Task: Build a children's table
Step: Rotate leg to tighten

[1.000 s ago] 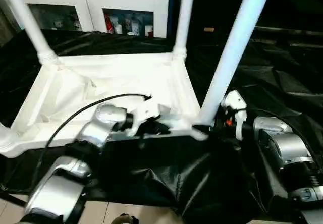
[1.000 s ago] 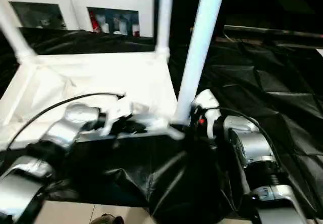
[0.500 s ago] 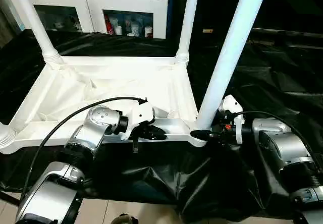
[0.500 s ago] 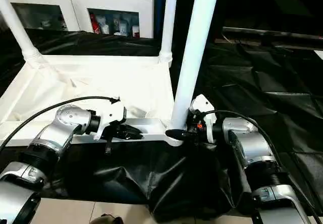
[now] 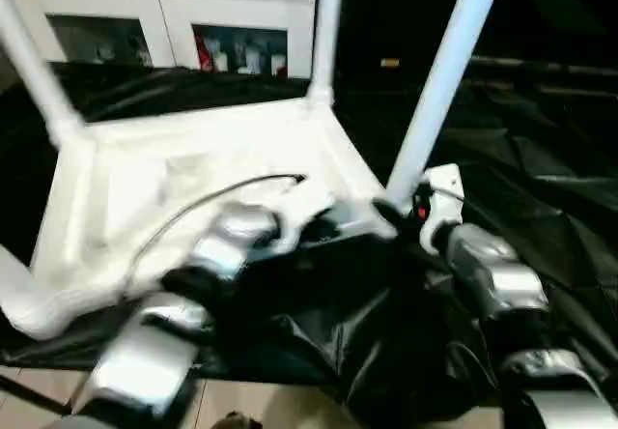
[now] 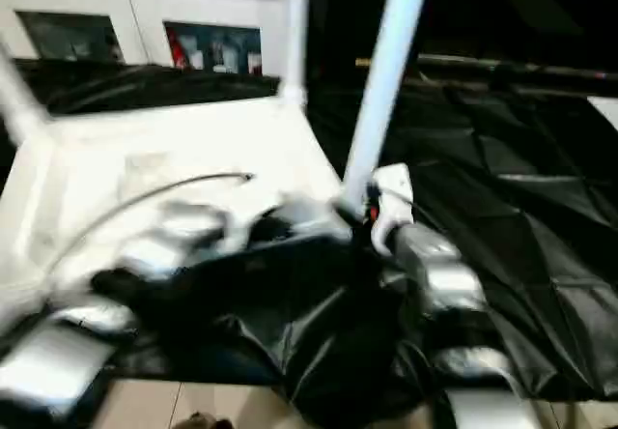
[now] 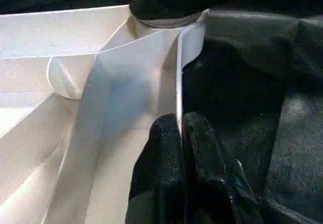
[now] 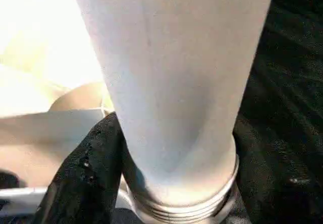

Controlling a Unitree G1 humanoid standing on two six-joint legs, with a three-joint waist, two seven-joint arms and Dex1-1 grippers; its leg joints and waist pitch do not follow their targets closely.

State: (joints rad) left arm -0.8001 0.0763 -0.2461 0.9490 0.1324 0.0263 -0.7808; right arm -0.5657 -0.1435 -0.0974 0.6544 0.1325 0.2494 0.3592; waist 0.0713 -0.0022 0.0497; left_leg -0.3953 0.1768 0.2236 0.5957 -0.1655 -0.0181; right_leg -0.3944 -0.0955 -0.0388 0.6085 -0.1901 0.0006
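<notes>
Since the previous frame the tabletop [image 5: 193,178] has swung, its near corner now angled toward the right arm.

Head views: it lies inverted on the black drape [image 5: 541,178], legs up, open cloth to its right.

Left wrist: left gripper [image 7: 180,133] pinches the tabletop's thin rim.

Right wrist: right gripper [image 8: 171,148] straddles the corner leg [image 8: 171,72] at its socket.

White glass-door cabinet [image 5: 164,38], black-draped work table [image 5: 541,158], pale tiled floor [image 5: 251,405]
</notes>
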